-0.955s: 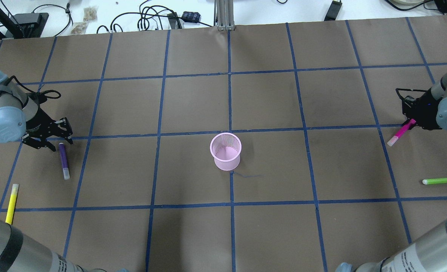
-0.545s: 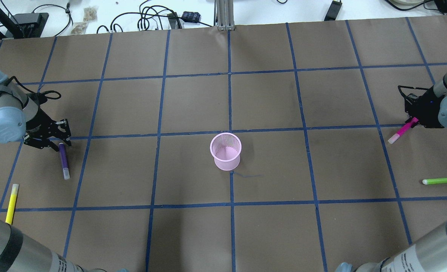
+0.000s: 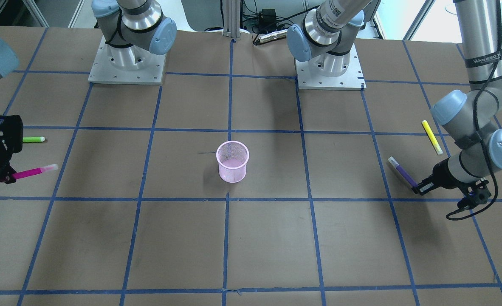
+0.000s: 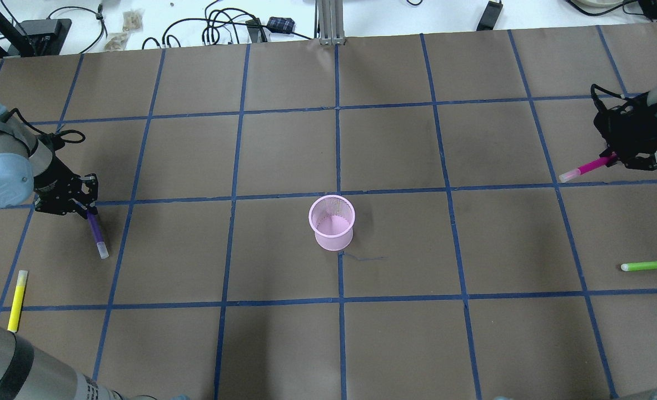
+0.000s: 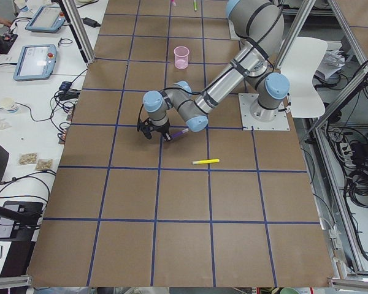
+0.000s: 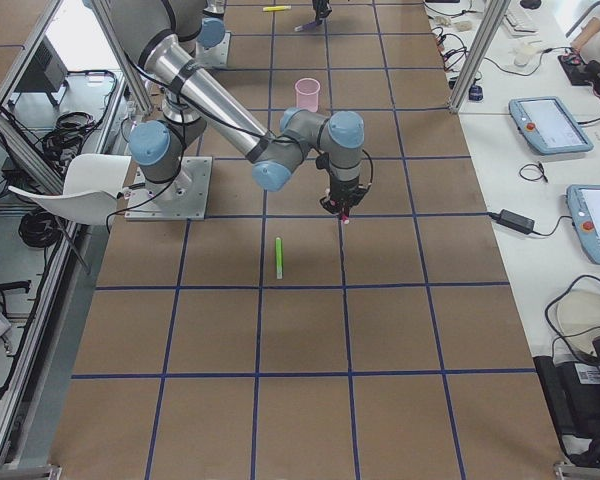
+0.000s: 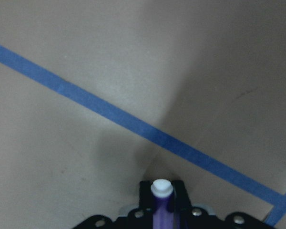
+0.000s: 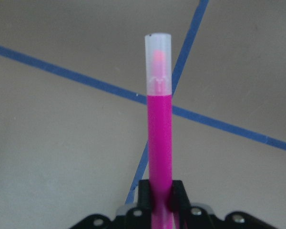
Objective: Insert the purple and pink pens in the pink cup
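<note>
The pink mesh cup [image 4: 332,222] stands upright at the table's middle, also in the front view [image 3: 232,161]. My left gripper [image 4: 86,209] is shut on the purple pen [image 4: 97,235], which is still on the table; the pen also shows in the front view [image 3: 401,171] and the left wrist view [image 7: 161,202]. My right gripper [image 4: 617,157] is shut on the pink pen [image 4: 587,167], held nearly level at the far right; the pen also shows in the right wrist view [image 8: 159,124] and the front view [image 3: 32,172].
A yellow highlighter [image 4: 17,300] lies at the near left. A green highlighter [image 4: 652,265] lies at the near right. Cables and boxes [image 4: 239,28] sit beyond the table's far edge. The arm bases [image 3: 128,68] stand at the robot's side.
My left gripper closed on the purple pen. My right gripper rose and moved toward the far edge with the pink pen, which now lies flatter.
</note>
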{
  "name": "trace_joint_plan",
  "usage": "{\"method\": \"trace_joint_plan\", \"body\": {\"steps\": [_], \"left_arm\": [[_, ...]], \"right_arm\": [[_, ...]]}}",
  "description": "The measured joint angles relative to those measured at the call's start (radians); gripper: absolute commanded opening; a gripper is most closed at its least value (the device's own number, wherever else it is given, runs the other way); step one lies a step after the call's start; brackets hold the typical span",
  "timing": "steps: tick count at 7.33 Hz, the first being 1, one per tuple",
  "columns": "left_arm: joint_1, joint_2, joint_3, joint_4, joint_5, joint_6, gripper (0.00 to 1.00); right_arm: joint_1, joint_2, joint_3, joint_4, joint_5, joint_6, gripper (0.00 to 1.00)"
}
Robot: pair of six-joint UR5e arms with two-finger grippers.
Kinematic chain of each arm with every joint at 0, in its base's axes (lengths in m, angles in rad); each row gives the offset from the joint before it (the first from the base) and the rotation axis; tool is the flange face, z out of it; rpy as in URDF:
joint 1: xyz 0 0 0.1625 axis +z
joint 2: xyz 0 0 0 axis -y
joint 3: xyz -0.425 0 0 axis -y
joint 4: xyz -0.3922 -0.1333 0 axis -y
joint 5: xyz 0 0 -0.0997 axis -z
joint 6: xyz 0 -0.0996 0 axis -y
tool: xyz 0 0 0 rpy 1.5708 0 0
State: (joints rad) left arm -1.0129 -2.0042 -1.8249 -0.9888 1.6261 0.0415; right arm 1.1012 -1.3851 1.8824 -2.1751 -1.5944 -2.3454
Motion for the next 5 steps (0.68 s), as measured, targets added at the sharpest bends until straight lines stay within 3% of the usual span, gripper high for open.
{"method": "trace_joint_plan", "body": {"steps": [3, 5], "left_arm": [[-0.013, 0.047, 0.116, -0.1, 0.021, -0.001, 0.0], [-0.029, 0.064, 0.159, -0.121, 0.032, 0.0, 0.0]], "right_arm": [[0.136, -0.12, -0.005, 0.137, 0.003, 0.376, 0.06], [0.253, -0.152, -0.005, 0.17, -0.01, 0.587, 0.07]]}}
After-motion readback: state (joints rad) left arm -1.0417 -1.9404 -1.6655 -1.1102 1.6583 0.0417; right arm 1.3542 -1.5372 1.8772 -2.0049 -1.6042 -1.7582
